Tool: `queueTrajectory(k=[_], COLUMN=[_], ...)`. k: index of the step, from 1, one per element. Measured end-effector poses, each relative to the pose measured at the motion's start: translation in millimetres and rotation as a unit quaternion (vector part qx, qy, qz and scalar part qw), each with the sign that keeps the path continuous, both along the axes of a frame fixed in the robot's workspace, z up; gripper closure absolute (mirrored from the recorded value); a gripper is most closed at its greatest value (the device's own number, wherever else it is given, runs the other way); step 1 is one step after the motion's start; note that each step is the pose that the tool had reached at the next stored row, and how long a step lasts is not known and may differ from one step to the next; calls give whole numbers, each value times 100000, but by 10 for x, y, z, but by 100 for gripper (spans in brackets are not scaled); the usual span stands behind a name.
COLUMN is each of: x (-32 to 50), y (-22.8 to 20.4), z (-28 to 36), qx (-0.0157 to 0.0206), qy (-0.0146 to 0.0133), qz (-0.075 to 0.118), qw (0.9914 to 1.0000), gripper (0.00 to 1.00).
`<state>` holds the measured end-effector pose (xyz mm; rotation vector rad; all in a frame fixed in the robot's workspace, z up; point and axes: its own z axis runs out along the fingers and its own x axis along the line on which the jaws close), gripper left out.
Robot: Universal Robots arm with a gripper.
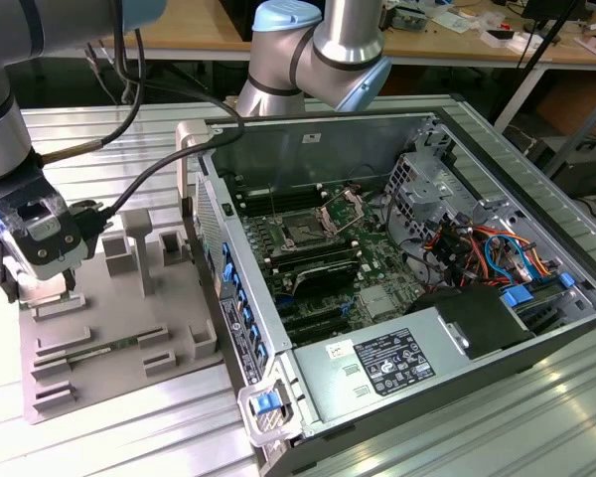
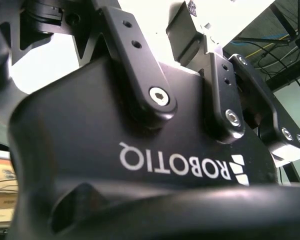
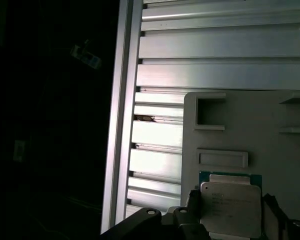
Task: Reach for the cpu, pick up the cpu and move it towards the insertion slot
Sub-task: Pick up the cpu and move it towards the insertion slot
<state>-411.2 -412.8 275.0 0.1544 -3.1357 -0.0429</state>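
In the first wrist view the cpu (image 3: 230, 206), a small square chip with a pale silvery top and a thin teal edge, lies between my gripper (image 3: 231, 222) fingers. One dark finger (image 3: 192, 201) presses each side of it, so the gripper is shut on it, over a grey fixture plate (image 3: 270, 125). In the exterior view the gripper (image 1: 42, 283) hangs low over that plate's (image 1: 109, 328) left end, far to the left of the open computer case. The insertion slot (image 1: 307, 233), a dark square socket with its shiny metal frame hinged up, sits on the motherboard inside the case.
The case's raised side wall (image 1: 228, 268) stands between the fixture plate and the motherboard. Upright grey blocks (image 1: 139, 243) and a memory stick (image 1: 99, 350) are on the plate. A power supply (image 1: 397, 363) fills the case's near end. The slatted aluminium table (image 1: 129, 139) surrounds everything.
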Motion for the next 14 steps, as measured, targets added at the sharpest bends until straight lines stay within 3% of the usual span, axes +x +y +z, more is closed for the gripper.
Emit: queueTrajectory(k=[14], x=[0], y=[0], z=[81], qx=[1], qy=[0], qz=[0], qw=[100000], gripper=[45])
